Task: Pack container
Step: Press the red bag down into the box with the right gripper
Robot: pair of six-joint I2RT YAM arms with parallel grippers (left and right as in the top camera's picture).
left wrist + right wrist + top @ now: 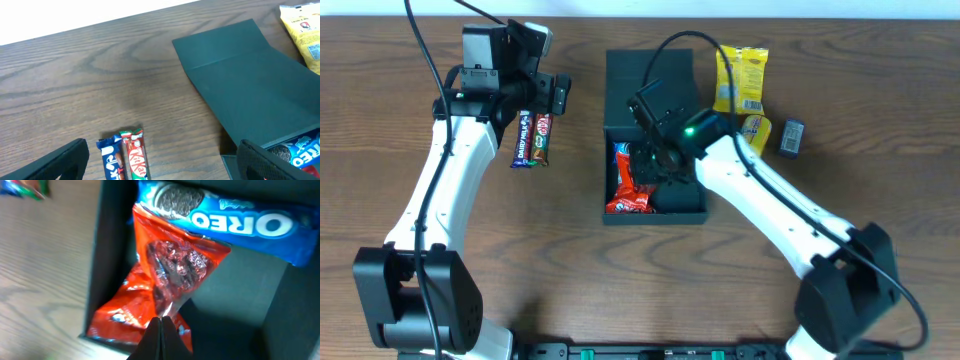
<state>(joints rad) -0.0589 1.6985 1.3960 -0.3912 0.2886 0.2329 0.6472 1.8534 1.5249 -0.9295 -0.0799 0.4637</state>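
Observation:
The dark teal container [692, 212] stands open at the table's middle, its flap lid [650, 85] laid flat behind it. Inside lie a red snack packet [628, 192] and a blue Oreo pack [621, 153]. My right gripper [652, 163] is above the box, shut and empty over the red packet, with the Oreo pack [225, 215] just beyond it; the fingertips [161, 325] are pressed together. My left gripper [544, 95] is open and empty, hovering over a blue bar [112, 162] and a KitKat [136, 157] lying side by side on the wood, its fingers [167, 165] spread wide.
A large yellow snack packet [742, 78] lies to the right of the lid, with a smaller yellow packet [756, 133] and a small dark packet [793, 137] nearby. The two bars [533, 138] lie left of the box. The front right of the container floor [235, 290] is bare.

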